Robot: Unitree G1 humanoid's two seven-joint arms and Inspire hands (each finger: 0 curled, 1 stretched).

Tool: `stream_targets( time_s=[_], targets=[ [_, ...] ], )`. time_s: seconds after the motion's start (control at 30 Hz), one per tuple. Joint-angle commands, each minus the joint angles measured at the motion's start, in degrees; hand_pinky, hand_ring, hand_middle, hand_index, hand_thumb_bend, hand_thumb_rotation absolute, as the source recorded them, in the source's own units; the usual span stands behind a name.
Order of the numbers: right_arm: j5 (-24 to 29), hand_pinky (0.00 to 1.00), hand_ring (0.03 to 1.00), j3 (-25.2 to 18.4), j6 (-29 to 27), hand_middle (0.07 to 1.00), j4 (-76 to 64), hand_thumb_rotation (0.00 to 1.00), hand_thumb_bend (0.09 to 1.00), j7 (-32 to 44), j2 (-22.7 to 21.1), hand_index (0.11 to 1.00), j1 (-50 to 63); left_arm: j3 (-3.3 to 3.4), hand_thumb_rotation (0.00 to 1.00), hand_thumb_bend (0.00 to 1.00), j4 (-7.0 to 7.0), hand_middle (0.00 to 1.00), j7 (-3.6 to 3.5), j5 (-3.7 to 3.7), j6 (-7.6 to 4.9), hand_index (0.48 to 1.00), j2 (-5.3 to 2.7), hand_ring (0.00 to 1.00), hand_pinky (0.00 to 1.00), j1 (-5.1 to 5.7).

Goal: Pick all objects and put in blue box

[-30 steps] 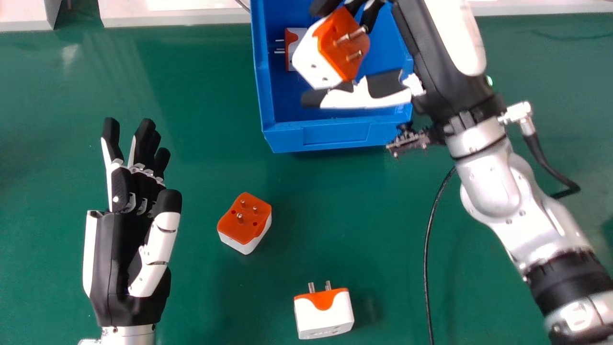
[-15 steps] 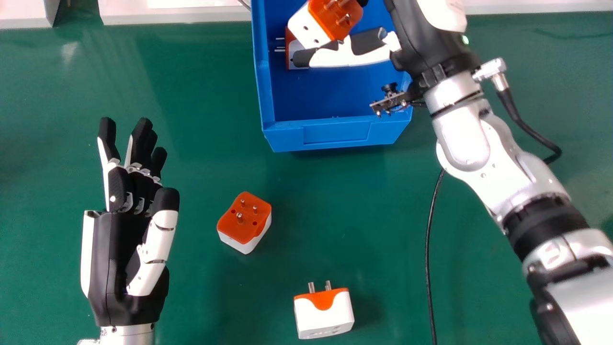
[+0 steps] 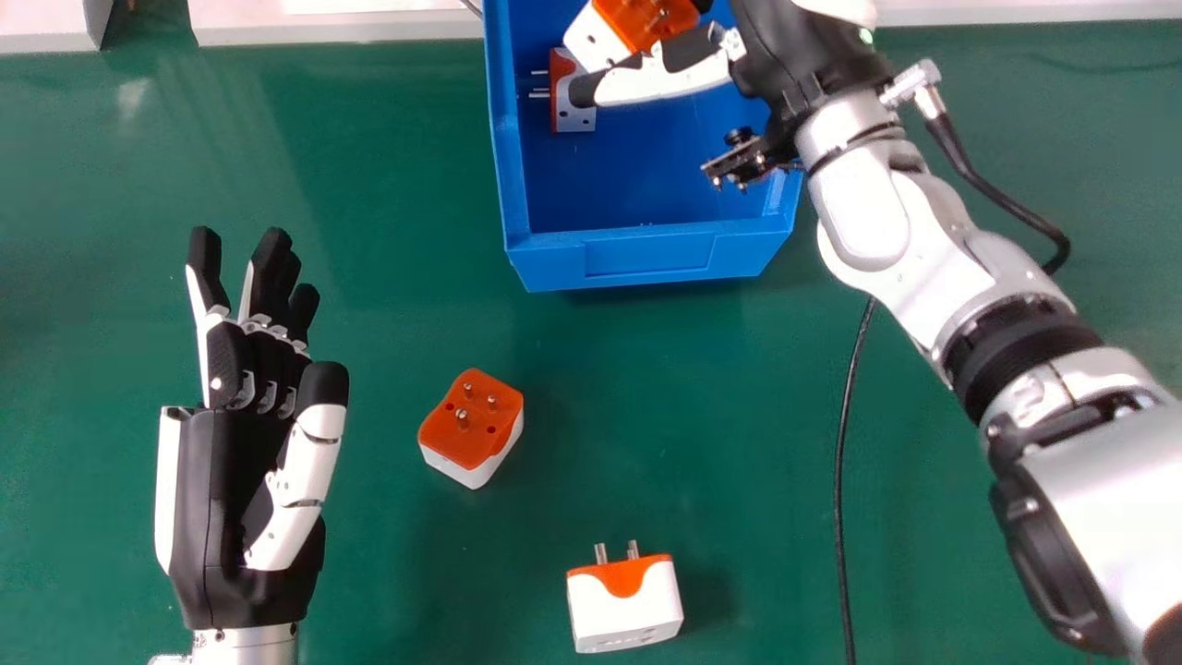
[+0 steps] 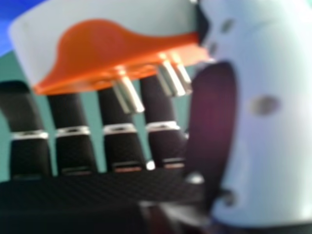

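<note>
Held travel adapter [image 3: 593, 39] and right hand [image 3: 654, 81] are displaced toward the far end of the blue storage box [image 3: 651, 261] relative to the preceding frame; the adapter body inside the box is less covered. The held unit is now over the box, gripped between the thumb and fingers [image 4: 122, 152] of the right hand. The right hand view exposes three metal pins and the fingers behind the unit; in the head view, the top edge crops the unit and most of the fingers.

The held unit has a white housing and an orange pin face, with a curved orange tongue extending onto the housing side. It is tilted.

Inside the box, a boxed adapter [image 3: 564, 102] lies on its side, pins toward the left wall. The right thumb tip covers part of it in the head view. On the green table [image 3: 702, 388] are an orange-topped adapter [image 3: 473, 425], pins upward, and a white-bodied adapter [image 3: 631, 605], pins toward the box. The left hand [image 3: 249, 443], fingers extended, is at the left. A black cable [image 3: 841, 462] runs beneath the right arm.
</note>
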Motion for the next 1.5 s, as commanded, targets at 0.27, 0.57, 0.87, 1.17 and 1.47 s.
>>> stream_targets(
  time_s=[0.27,0.57,0.87,1.17,1.47],
  targets=[
    [-2.8,0.37,0.383,4.1,6.3,0.489,3.1,0.00,0.513,-4.5,1.2,0.534,-6.3,-0.34,0.47,0.39,-0.59,0.98,0.10,0.38,-0.76,0.951,0.52,1.00,1.00,-0.32],
    [-3.4,0.39,0.392,4.9,11.2,0.484,4.7,0.00,0.514,-4.1,2.4,0.535,-8.6,-0.33,0.47,0.40,-0.21,0.98,-0.09,0.31,-0.75,0.951,0.71,1.00,1.00,-0.70],
    [-5.0,0.39,0.394,7.3,15.9,0.485,6.4,0.00,0.516,-1.7,3.7,0.527,-7.6,-0.33,0.47,0.40,-0.50,0.98,-0.05,0.30,-0.83,0.952,0.64,1.00,1.00,-0.02],
    [-5.2,0.39,0.395,8.4,19.4,0.485,7.2,0.00,0.517,1.7,5.8,0.516,-4.7,-0.89,0.47,0.40,-2.22,0.98,0.18,0.21,-0.26,0.952,0.34,1.00,1.00,1.19],
    [-5.9,0.40,0.400,9.5,20.9,0.486,7.3,0.00,0.519,3.6,6.3,0.507,-2.3,-0.79,0.47,0.40,-2.72,0.98,0.60,0.67,-0.74,0.950,0.29,1.00,1.00,1.48]
  ],
)
